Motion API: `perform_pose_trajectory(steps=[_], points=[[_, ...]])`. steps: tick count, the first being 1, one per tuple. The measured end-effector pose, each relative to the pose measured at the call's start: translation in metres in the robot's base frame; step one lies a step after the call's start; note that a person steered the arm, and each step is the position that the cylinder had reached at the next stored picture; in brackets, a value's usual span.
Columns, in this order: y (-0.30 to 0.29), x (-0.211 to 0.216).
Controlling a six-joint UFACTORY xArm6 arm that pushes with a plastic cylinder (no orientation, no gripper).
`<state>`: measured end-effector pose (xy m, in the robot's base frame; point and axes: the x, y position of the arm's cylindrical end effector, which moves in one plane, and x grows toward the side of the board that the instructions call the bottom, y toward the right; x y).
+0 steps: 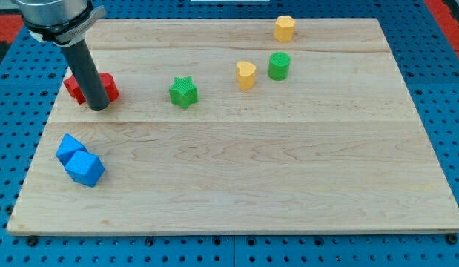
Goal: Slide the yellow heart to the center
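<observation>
The yellow heart [246, 75] has not yet been brought to the middle of the bench [236, 178]: judging by how things lie, it sits toward the view's top and a little to the view's right of the bench centre, so the whole push is left to do. Taking the heart as landmark, the green cylinder [279, 66] stands just beside it on the view's right, the other yellow block [284, 28] is up and to the right near the bench's far edge, and the green star [183, 92] lies to its left. Well to the heart's left, my tip [98, 107] rests against the red block [90, 87], far from the heart. The end effector is a plain rod with nothing to spread or press together; it holds nothing. A blue triangle and a blue cube lie far down and left of the heart
</observation>
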<state>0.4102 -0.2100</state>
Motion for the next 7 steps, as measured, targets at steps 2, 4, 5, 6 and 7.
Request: perform_pose_trajectory(steps=[2,4,5,6,7], points=[[0.047,0.023],[0.047,0.019],[0.076,0.038],[0.155,0.036],[0.243,-0.010]])
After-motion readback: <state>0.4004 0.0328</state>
